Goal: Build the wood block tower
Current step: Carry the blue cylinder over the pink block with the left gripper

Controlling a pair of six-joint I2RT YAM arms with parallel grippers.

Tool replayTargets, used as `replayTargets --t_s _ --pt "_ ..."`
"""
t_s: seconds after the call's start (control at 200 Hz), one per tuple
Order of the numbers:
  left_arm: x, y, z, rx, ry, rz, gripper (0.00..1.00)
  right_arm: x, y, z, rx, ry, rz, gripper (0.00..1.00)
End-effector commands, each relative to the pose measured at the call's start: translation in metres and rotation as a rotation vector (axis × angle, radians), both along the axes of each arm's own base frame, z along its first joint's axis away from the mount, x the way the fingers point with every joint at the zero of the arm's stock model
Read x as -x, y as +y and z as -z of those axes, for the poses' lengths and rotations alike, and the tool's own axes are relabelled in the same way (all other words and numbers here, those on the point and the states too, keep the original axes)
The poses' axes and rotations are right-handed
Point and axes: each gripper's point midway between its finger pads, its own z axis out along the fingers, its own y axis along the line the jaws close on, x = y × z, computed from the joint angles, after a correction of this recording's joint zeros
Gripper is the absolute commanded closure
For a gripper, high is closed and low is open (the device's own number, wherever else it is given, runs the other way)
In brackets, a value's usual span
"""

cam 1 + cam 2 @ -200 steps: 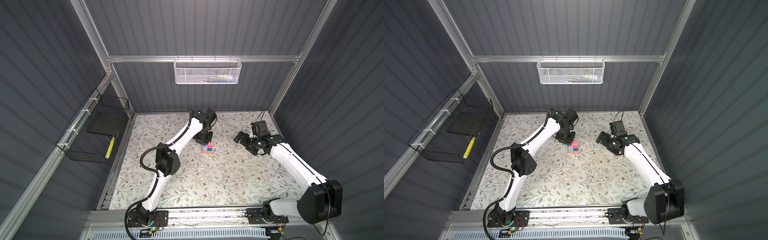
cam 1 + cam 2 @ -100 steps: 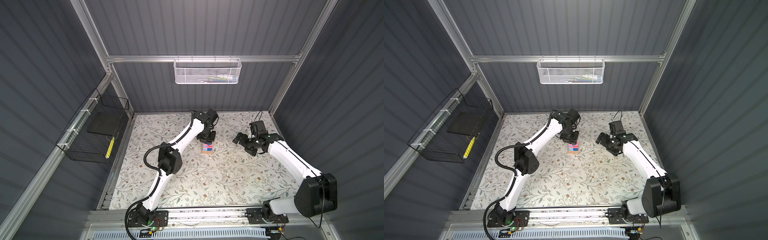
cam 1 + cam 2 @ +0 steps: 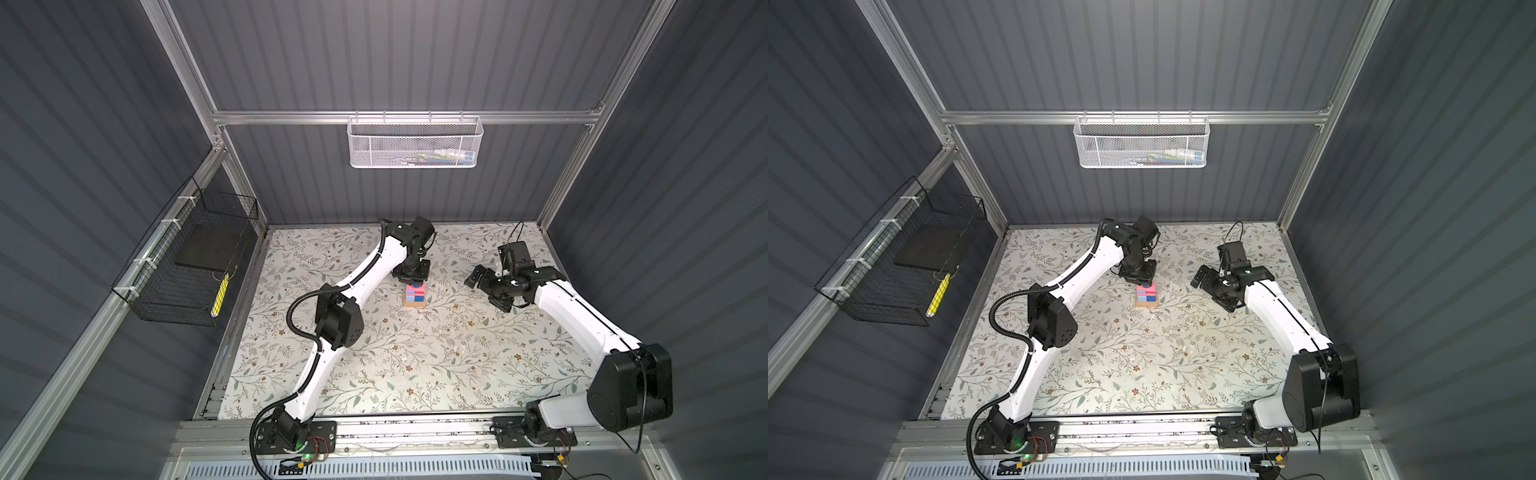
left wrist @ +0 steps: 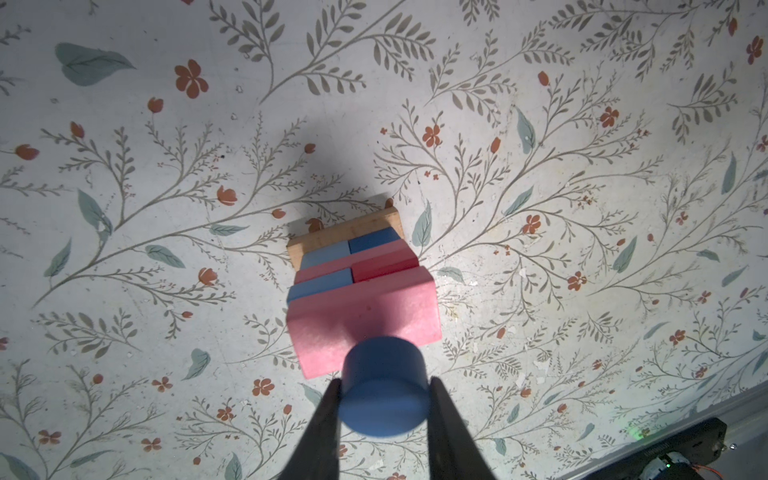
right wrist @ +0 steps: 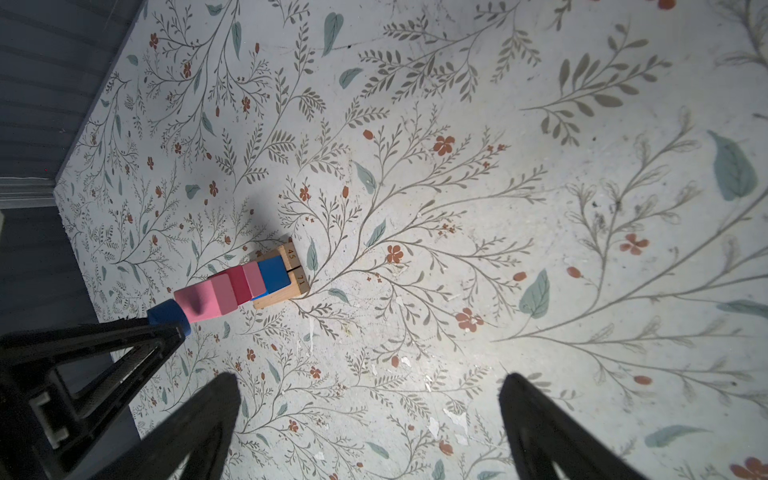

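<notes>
The tower stands mid-table: a tan base, blue cubes and a red cube, and pink oblongs on top. My left gripper is shut on the dark blue disc. It holds the disc at the top pink oblong's edge, and contact cannot be told. My right gripper stands open and empty to the right of the tower, well apart from it.
A floral mat covers the table. A white mesh basket hangs on the back wall, and a black wire basket hangs on the left wall. Dark walls close in three sides.
The left gripper with the disc has edged slightly nearer the tower. The right arm has shifted its posture a little, and its gripper stays open in about the same place.
</notes>
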Motion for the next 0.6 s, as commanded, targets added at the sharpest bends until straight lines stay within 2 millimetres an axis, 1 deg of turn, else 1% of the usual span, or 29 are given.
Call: replayTargets --t_s 0.0,0.2,0.405,0.595 --pt "-0.0005 0.0013 0.0010 -0.014 -0.004 -0.010 0.75 -0.0050 0.0012 -0.0023 -0.004 -0.006 -0.008 0.01" --pt "-0.0009 0.0007 0.0024 -0.013 -0.003 -0.011 0.74 -0.0059 0.0014 -0.0011 -0.006 -0.003 -0.009 0.01" --pt "-0.0005 0.0010 0.0086 -0.019 0.009 -0.023 0.73 -0.0053 0.0006 0.0017 -0.005 0.005 -0.004 0.01" --pt "-0.0018 0.0003 0.0100 -0.018 0.007 -0.031 0.71 -0.0050 0.0001 0.0025 -0.007 0.007 0.000 0.01"
